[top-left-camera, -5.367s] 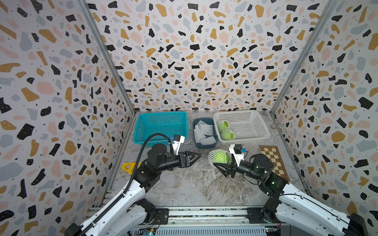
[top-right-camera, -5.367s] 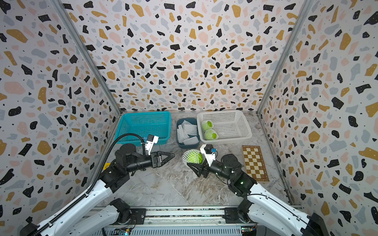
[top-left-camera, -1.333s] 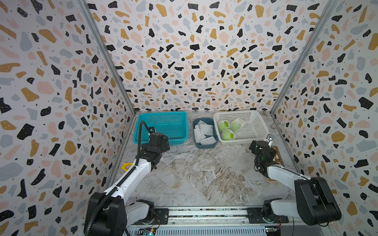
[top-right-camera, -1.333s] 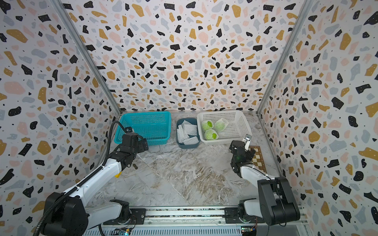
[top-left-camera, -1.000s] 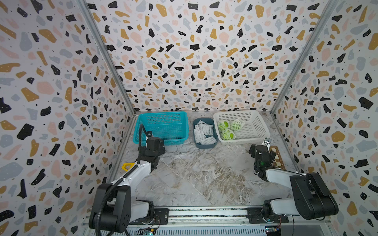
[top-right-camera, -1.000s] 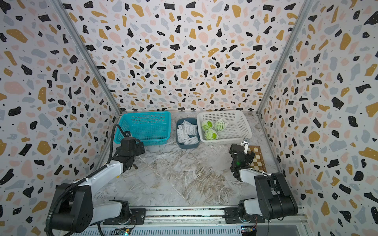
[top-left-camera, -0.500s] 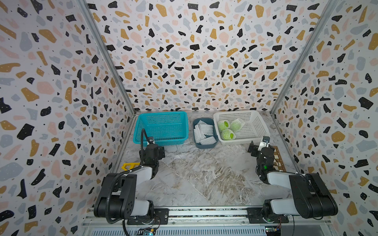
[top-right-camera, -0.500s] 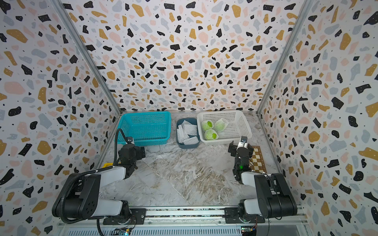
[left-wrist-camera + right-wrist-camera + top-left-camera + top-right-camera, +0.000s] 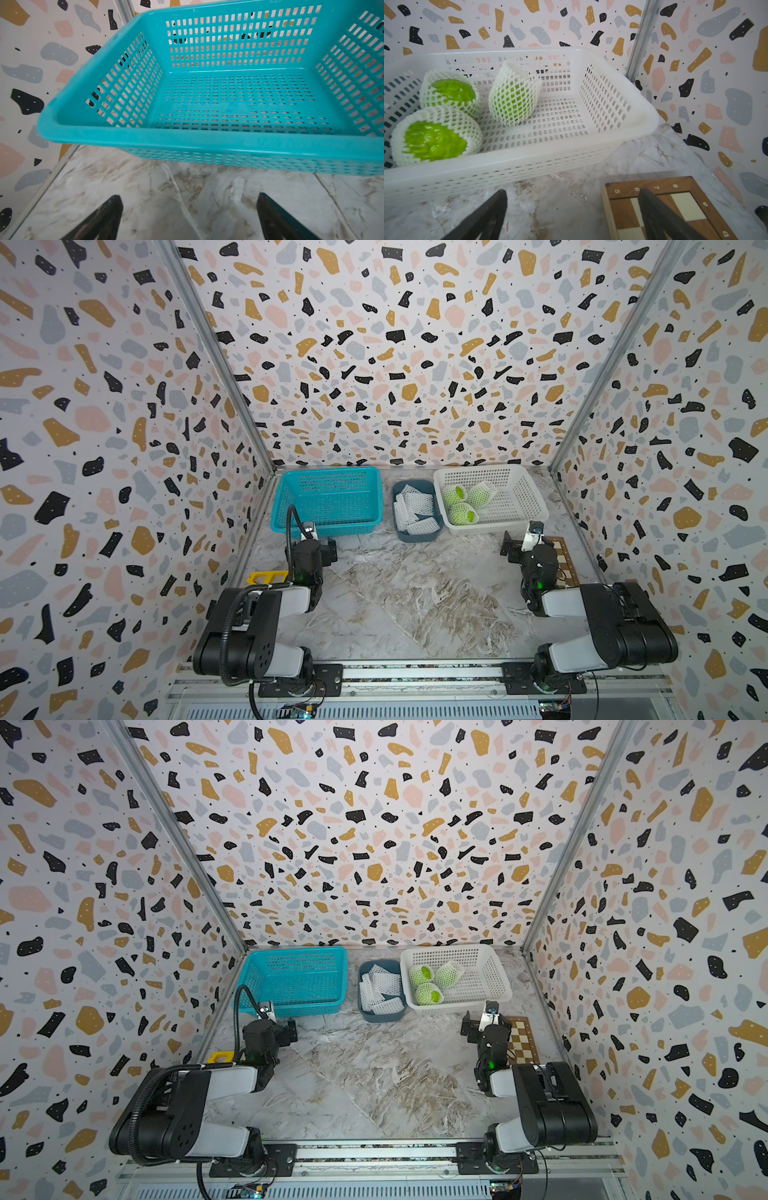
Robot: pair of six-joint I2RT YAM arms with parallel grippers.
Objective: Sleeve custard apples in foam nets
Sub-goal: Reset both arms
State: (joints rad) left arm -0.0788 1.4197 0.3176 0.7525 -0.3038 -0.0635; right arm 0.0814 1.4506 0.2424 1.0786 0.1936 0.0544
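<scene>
Three bright green, bumpy custard apples [image 9: 436, 141], each wrapped in a white foam mesh net [image 9: 517, 70], sit bunched at one end of the white perforated plastic basket [image 9: 633, 116]. Seen from above, they lie at about eleven o'clock from the right gripper [image 9: 573, 193], which is the nearer one. From the left gripper [image 9: 189, 196] they lie at about two o'clock, well apart. Both grippers gape wide, holding nothing. To my eye, no fruit is left bare to sleeve.

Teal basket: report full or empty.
Empty. The teal basket shows only its bare perforated floor in the left wrist view and in both top views.
</scene>
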